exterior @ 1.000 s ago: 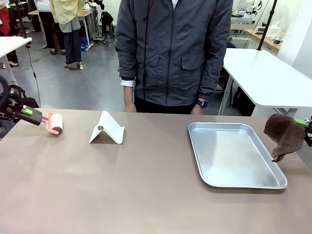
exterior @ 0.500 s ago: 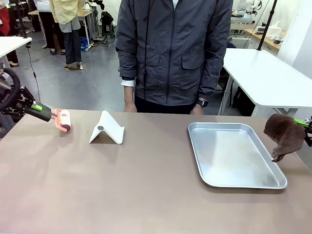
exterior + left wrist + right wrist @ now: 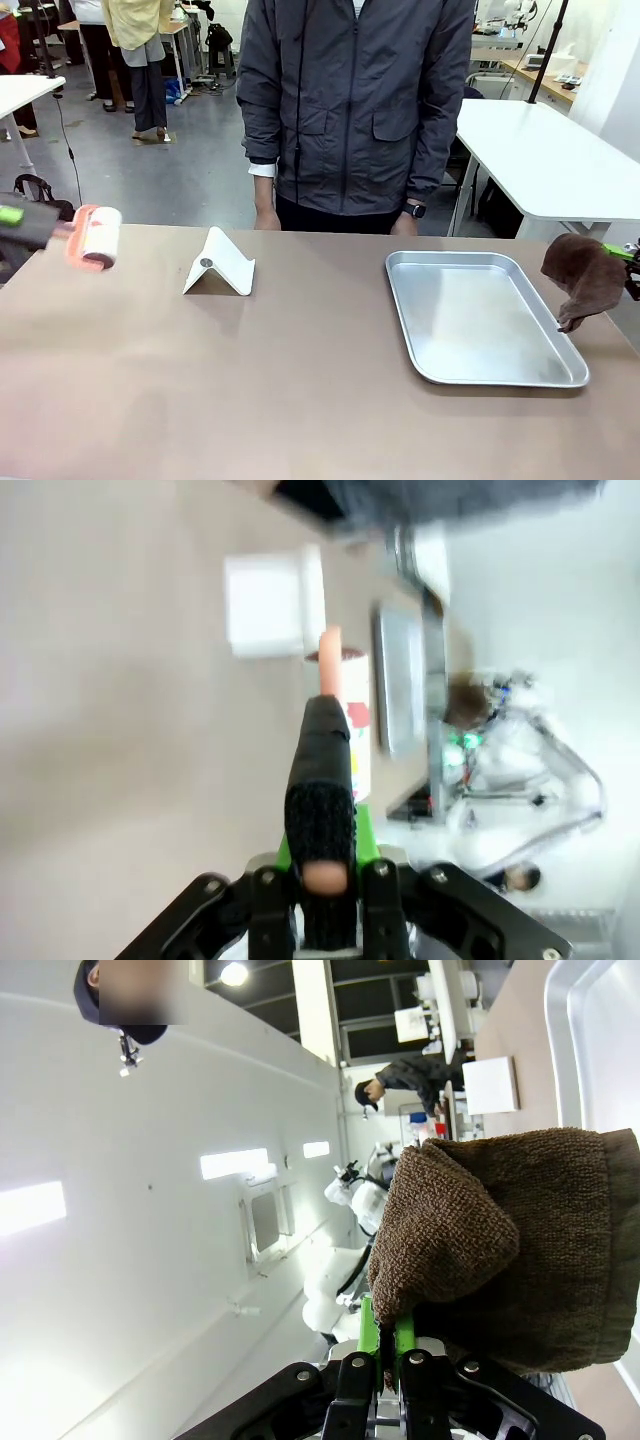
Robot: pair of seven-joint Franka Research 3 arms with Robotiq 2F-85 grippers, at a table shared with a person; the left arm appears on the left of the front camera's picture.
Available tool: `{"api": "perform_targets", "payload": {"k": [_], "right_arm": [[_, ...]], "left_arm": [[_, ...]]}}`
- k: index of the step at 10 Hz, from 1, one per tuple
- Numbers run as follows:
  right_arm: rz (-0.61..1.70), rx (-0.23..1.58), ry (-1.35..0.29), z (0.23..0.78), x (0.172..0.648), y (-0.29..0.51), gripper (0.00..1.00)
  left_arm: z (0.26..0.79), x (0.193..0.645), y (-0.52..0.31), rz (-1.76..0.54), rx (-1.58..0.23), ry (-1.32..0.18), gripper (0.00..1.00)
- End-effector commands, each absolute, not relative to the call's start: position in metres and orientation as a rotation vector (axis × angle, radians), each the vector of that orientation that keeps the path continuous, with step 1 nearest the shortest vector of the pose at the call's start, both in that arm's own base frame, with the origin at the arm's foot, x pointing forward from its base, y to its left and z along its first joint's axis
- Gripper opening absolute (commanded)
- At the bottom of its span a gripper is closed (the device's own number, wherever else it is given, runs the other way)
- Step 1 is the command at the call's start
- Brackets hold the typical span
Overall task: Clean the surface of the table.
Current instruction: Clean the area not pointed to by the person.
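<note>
With my left gripper pinching a lint roller above the brown table's left end, and my right gripper clamping a brown cloth beside the tray, cleaning looks about to start. Next: lower the roller flat. The table runs left-right before me.

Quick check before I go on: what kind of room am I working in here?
Most likely a robotics lab or workshop. Beyond the brown table stand white worktables and benches with equipment, other people stand farther off on the grey floor, and a person in a dark jacket waits at the far side.
</note>
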State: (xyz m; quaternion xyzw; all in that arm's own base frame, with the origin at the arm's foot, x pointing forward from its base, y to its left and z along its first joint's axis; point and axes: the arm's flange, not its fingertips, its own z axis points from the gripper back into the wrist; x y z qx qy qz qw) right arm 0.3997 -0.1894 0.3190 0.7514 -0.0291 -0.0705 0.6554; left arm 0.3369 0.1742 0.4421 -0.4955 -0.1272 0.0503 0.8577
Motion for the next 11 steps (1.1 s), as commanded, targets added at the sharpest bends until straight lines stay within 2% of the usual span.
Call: {"api": "perform_targets", "payload": {"k": [1, 3, 4, 5, 11], "right_arm": [[-0.147, 1.699, -0.062, 0.323, 0.399, -0.189, 0.06], [-0.147, 1.699, -0.062, 0.323, 0.399, -0.189, 0.06], [-0.147, 1.699, -0.062, 0.323, 0.399, -0.189, 0.06], [-0.147, 1.699, -0.062, 0.323, 0.399, -0.189, 0.06], [-0.147, 1.699, -0.062, 0.323, 0.399, -0.189, 0.06]], "left_arm": [[0.424, 0.285, 0.198, -0.017, -1.040, -0.212, 0.23], [0.404, 0.243, 0.219, -0.024, -1.110, -0.291, 0.23], [0.400, 0.241, 0.227, 0.030, -1.144, -0.304, 0.23], [0.410, 0.249, 0.207, -0.009, -1.074, -0.232, 0.23], [0.410, 0.249, 0.207, -0.009, -1.074, -0.232, 0.23]]}}
